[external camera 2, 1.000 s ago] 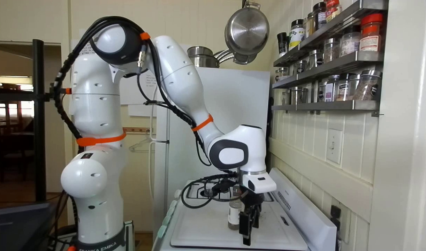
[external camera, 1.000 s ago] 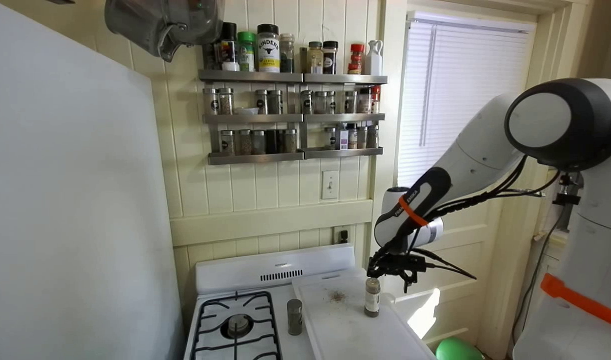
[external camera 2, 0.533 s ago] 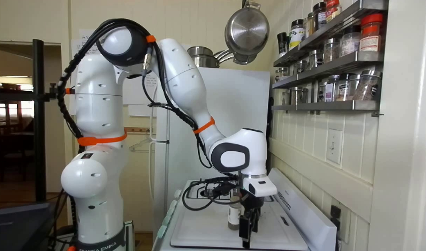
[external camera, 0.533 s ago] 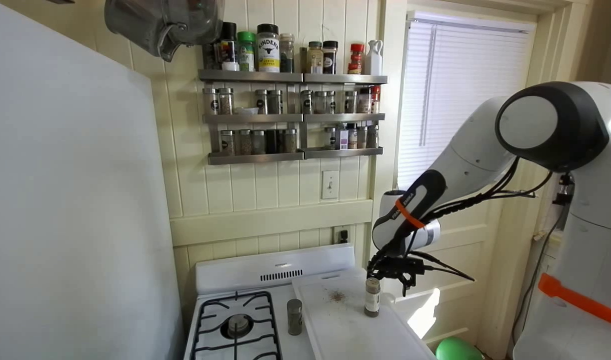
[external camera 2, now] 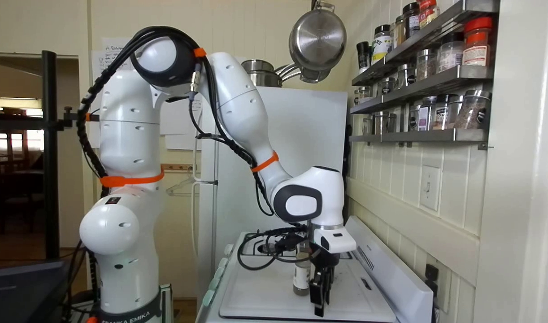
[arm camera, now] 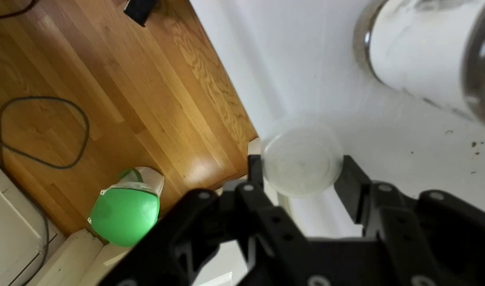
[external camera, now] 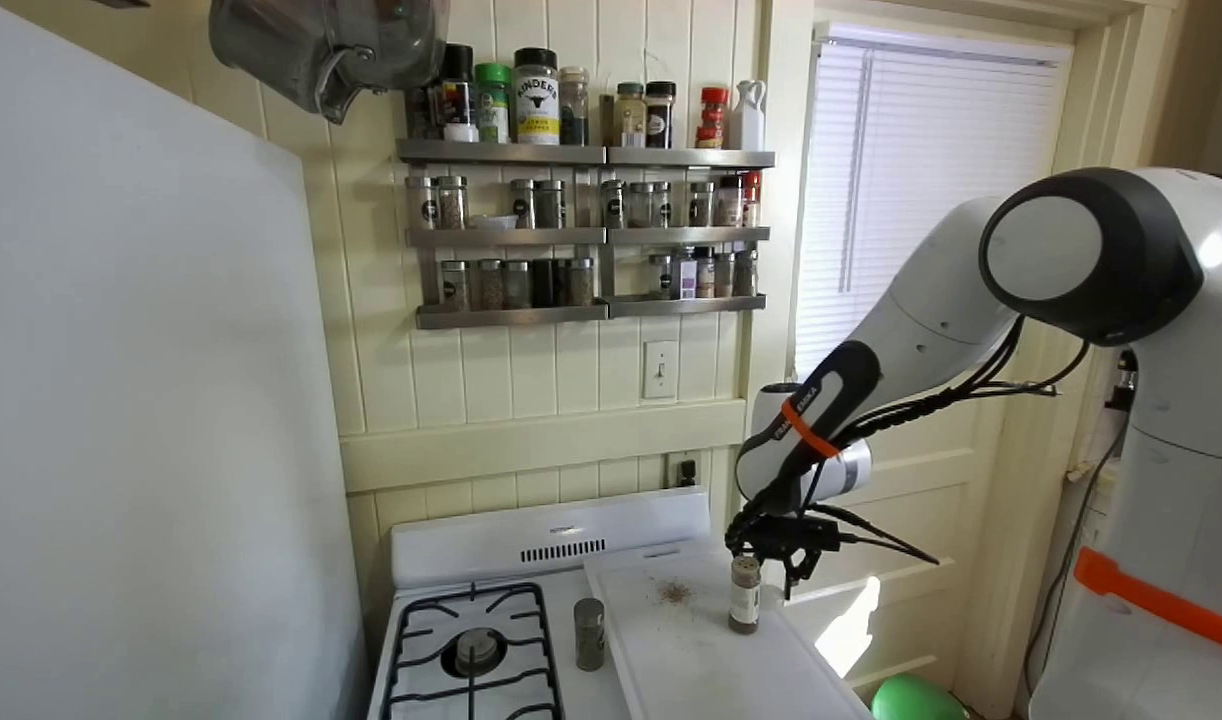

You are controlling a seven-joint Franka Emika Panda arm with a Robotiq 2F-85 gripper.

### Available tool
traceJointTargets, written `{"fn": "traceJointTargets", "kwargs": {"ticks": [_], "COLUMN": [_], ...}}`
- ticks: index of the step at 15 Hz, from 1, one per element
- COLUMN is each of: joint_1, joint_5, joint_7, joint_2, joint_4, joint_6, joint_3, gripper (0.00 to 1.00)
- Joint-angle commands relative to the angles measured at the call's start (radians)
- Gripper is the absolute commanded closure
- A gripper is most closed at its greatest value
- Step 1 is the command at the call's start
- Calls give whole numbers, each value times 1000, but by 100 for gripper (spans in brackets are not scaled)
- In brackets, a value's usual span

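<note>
one gripper (arm camera: 299, 171), one clear cap (arm camera: 301, 161) between its jaws

jaws partly spread, no gap showing either side (gripped or not, i cannot tell). the cap is near the edge of the board (external camera: 706, 675), floor (arm camera: 107, 71) beyond; one near jar (external camera: 744, 605) stands on the board, room between it and cap; one far jar (external camera: 590, 640) past the opposite edge.

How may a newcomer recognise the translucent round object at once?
Start at the white stove, then its flat white cover. Near the cover's edge, look between the fingertips of the black gripper. The translucent round object is there; unlike the nearby labelled jar, it shows no label.
</note>
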State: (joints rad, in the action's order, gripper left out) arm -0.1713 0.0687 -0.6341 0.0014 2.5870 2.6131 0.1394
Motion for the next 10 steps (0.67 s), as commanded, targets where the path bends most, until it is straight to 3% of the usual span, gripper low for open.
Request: {"fn": "traceJointTargets", "kwargs": {"ticks": [1,5,10], "joint_1": [7,0,-31], "joint_5": [-10,100,347], "joint_7": [-4,-85,-220], "joint_2": [5,-72,-220], "joint_4": [-12,15,30], "joint_6": [-18,-17,-48], "joint_3": [6,10,-43], "gripper": [76,76,76]}}
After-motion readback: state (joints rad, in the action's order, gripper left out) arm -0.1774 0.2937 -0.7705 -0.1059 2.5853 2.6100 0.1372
